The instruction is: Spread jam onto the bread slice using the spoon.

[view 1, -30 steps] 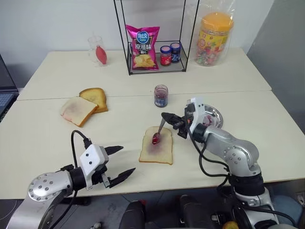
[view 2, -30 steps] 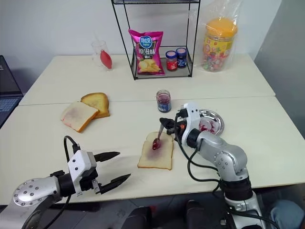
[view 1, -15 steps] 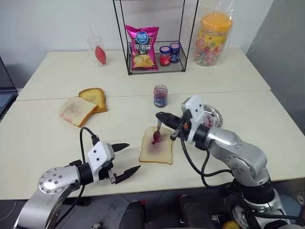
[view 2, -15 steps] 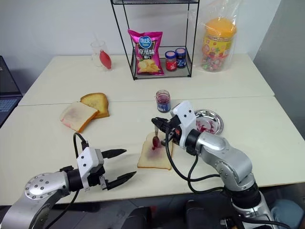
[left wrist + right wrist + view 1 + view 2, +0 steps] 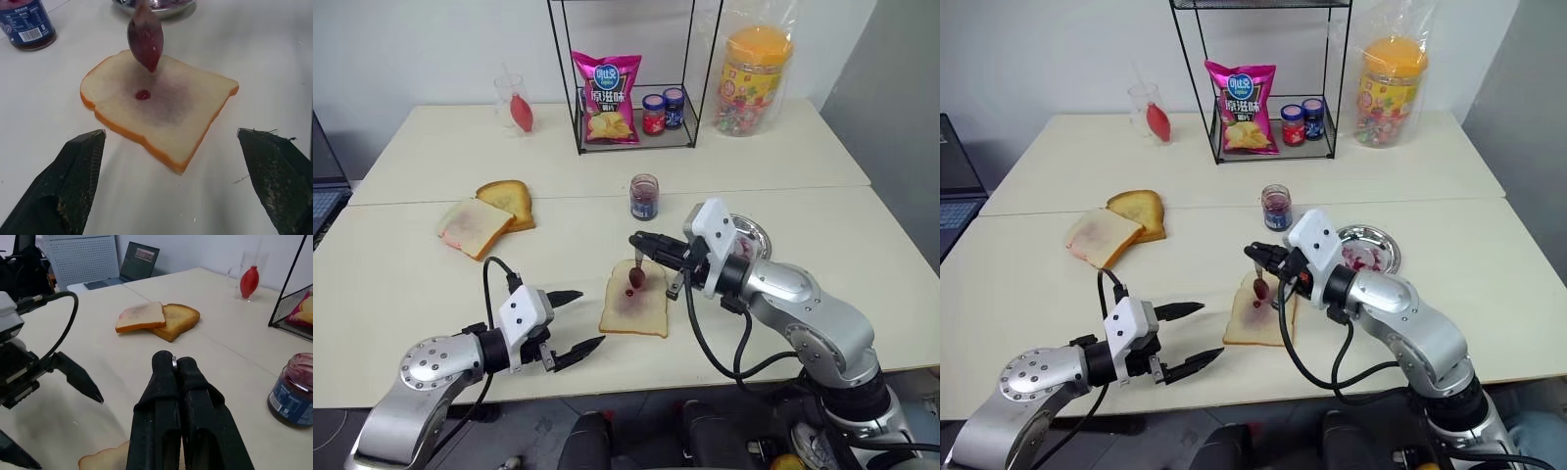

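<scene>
Right pincer (image 5: 641,242) being held level over bread slice (image 5: 635,305), spoon (image 5: 635,271) being pinched, bowl hanging down; left pincer (image 5: 574,320) being held spread above surface (image 5: 411,264).

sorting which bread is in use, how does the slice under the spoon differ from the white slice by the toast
The slice under the spoon lies flat, alone, with a purple smear and a red jam drop. The white slice by the toast rests partly on the toast, with only a faint pink tint. Both are pale with tan crusts.
</scene>
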Controlling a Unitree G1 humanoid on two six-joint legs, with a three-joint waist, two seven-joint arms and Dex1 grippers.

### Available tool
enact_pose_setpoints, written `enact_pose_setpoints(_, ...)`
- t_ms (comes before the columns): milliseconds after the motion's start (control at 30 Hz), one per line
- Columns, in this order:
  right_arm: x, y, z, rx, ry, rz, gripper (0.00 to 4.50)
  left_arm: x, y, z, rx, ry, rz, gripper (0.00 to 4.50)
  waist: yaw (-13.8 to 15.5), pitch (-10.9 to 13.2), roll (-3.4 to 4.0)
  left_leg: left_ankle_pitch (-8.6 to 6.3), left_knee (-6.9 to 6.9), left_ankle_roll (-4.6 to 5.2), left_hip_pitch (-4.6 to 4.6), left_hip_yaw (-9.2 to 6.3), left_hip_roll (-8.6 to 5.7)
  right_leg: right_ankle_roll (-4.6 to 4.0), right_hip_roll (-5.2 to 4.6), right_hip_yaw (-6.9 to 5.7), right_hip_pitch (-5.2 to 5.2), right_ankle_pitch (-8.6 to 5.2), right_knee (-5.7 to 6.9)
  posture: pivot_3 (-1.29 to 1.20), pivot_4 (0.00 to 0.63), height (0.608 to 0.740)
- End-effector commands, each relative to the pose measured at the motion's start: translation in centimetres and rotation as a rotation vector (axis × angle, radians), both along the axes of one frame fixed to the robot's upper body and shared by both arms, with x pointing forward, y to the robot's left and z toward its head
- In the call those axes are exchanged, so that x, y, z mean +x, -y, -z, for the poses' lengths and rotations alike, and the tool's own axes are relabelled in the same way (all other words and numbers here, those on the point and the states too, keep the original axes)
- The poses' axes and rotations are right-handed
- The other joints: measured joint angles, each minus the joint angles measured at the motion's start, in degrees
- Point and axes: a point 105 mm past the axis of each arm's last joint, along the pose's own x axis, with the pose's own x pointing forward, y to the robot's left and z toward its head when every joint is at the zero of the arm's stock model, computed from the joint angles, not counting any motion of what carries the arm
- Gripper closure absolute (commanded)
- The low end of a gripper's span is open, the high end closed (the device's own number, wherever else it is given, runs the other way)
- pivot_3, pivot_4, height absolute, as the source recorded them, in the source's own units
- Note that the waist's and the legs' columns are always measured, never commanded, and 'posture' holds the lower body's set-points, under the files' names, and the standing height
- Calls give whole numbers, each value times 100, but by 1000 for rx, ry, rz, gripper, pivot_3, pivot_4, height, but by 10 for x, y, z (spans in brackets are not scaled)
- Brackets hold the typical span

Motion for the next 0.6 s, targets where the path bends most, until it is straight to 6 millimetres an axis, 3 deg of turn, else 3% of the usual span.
enact_pose_setpoints(33,-7,-3,-7,1,65,-34,4464,1,3,-5,1,33,18,0,0,0,0,0,0,0,0,0,0,0,0,0,0,0,0,0,150,740)
enact_pose_setpoints(133,0,-1,-5,17,50,-6,4464,1,5,-6,-2,37,21,0,1,0,0,0,0,0,-1,-1,0,4,0,-1,0,3,0,0,150,740)
enact_pose_setpoints(267,10,7,8,119,-123,63,4464,0,9,-7,1,41,38,0,1,-1,-2,0,0,0,0,-1,0,8,0,-1,1,5,0,0,150,740)
enact_pose_setpoints(400,17,13,2,152,-142,96,4464,2,10,-10,0,47,36,0,2,-1,-2,0,0,0,-1,-1,0,16,0,1,0,10,1,0,150,740)
enact_pose_setpoints(533,29,22,-1,283,-251,166,4464,3,10,-12,-1,51,35,0,1,-2,-3,0,1,0,0,-2,0,17,1,-1,1,10,2,0,150,740)
enact_pose_setpoints(600,36,30,8,369,-367,212,4464,4,10,-13,-2,52,32,0,0,-2,-3,0,0,0,1,-3,0,16,2,-1,0,10,4,0,150,740)
